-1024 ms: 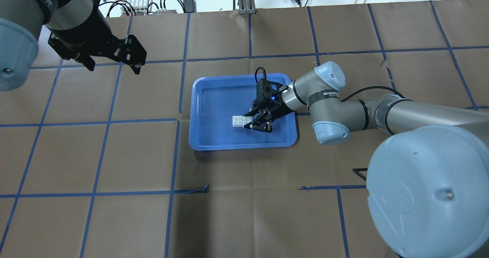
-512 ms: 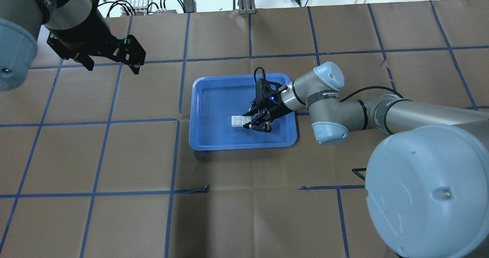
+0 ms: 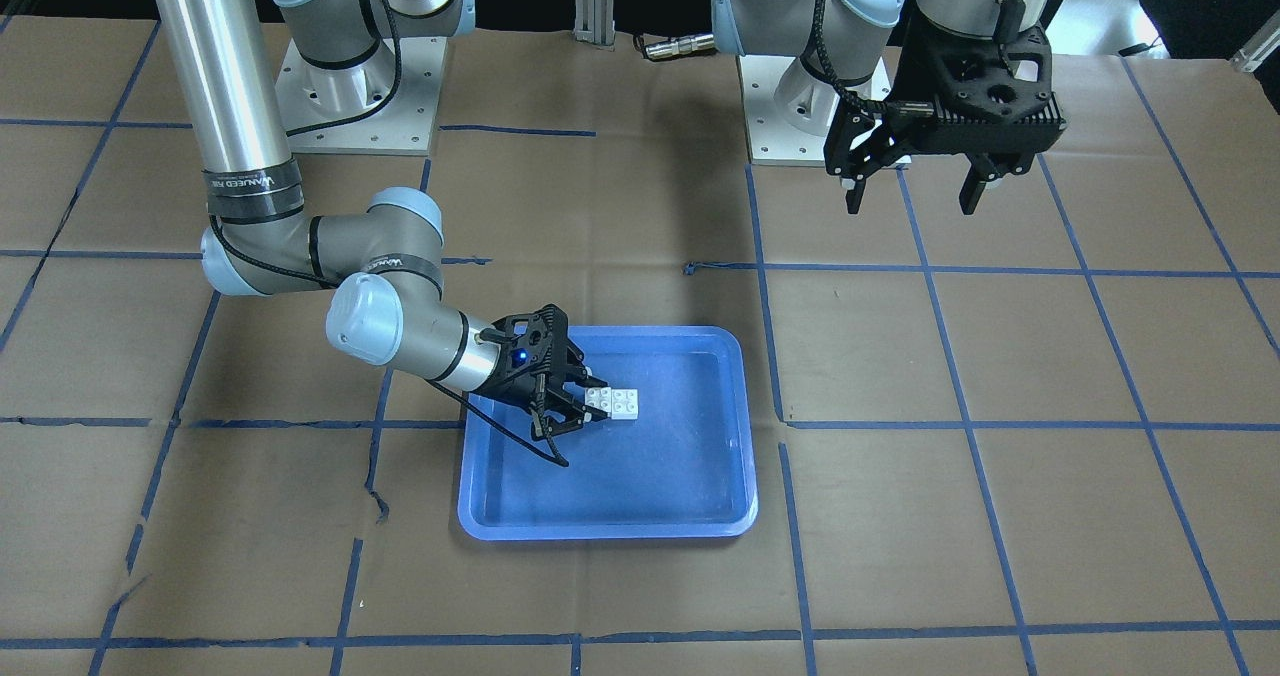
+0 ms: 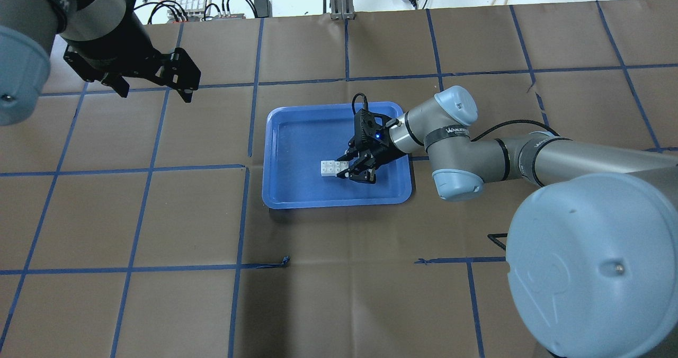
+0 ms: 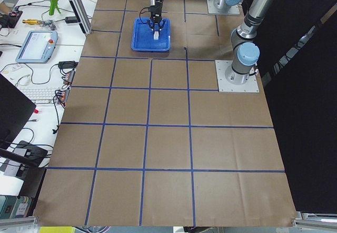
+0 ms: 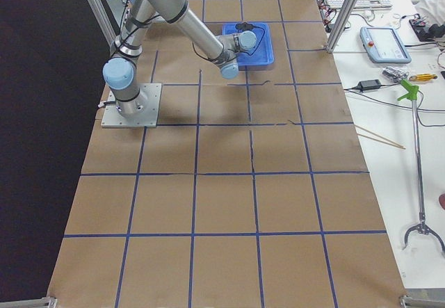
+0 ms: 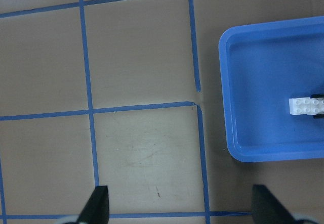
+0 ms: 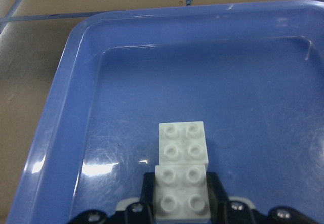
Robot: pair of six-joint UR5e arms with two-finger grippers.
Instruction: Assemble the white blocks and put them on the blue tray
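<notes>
White blocks (image 8: 182, 176): lying joined end to end as one short bar, studs up, resting on the floor of the blue tray (image 4: 296, 135), near its middle in the overhead view; long axis running straight out from the right gripper (image 4: 347, 168), in line with its reach, far block jutting free, near block sitting between the pads; right gripper closing narrowly on that near block, pressing both its sides; left gripper (image 7: 182, 206) hanging spread wide, holding nothing, well apart over the table (image 4: 185, 215) beyond the tray's left rim; judging placement nearly done, needing only jaws parting and a retreat back along that same axis, away from the bar, avoiding dragging it.
</notes>
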